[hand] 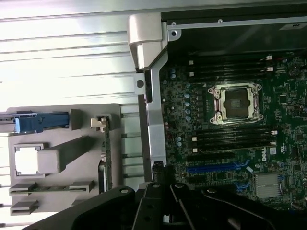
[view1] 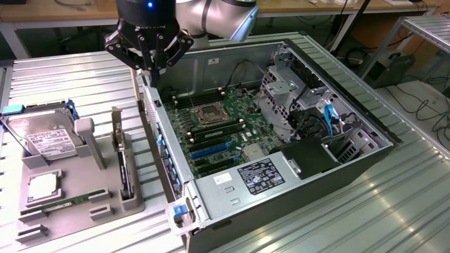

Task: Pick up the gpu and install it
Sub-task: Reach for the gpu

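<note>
One computer case (view1: pixel 338 176), one motherboard (view1: pixel 243 113), one processor socket (view1: pixel 211 114), one grey tray (view1: pixel 74 176) at nine o'clock of the case, one hard drive (view1: pixel 46 138), one gpu (view1: pixel 124 168), one RAM stick (view1: pixel 63 204), one gripper (view1: pixel 149 74).

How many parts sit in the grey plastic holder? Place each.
4: silver hard drive, far end; square silver processor, middle; green RAM stick, near end; slim black gpu upright, exterior view's right. Others possibly hidden.

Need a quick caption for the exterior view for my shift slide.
Shut hand poised over the edge of the open computer case while the gpu stands on edge in the gray holder alongside.
</note>
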`<state>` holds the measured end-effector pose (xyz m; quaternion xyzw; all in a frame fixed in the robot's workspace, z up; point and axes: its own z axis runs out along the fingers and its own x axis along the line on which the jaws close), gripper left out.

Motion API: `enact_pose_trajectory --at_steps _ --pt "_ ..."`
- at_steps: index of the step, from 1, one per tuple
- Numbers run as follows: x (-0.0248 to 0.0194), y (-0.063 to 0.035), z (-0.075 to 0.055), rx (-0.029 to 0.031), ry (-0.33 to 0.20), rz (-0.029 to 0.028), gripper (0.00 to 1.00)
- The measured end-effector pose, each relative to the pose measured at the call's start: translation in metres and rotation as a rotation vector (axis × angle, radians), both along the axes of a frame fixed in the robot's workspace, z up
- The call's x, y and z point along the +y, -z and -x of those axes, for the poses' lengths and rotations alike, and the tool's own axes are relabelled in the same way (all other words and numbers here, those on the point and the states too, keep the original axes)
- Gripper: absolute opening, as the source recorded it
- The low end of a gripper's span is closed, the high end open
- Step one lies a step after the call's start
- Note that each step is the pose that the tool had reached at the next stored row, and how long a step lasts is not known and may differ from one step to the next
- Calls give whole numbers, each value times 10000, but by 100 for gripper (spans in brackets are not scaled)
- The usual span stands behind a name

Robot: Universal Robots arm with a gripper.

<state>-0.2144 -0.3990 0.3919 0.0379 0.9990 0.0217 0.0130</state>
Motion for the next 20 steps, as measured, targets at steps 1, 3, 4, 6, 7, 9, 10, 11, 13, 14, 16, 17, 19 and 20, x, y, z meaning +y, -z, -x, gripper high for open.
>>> enact_pose_trajectory --at_steps 1,3,4,6,7,9,10,11,13,14,16,17,19,20 --pt "0 0 8 -1 0 -1 11" --pt "0 1 22 -1 0 -1 11" --pt "0 1 27 -1 0 -1 11" --pt "0 0 38 0 0 0 11" --pt "0 1 43 -1 0 -1 11" --pt "0 0 50 0 -1 0 11" --pt "0 0 54 0 0 0 11" --pt "0 1 55 -1 0 -1 11" --pt "0 1 61 -1 0 -1 11" --pt "0 1 61 -1 -1 -1 11" --pt "0 1 69 -1 2 -1 11" --pt "0 1 72 0 0 0 11" --pt "0 1 79 -1 0 -1 11" --pt "0 1 84 -1 0 -1 11"
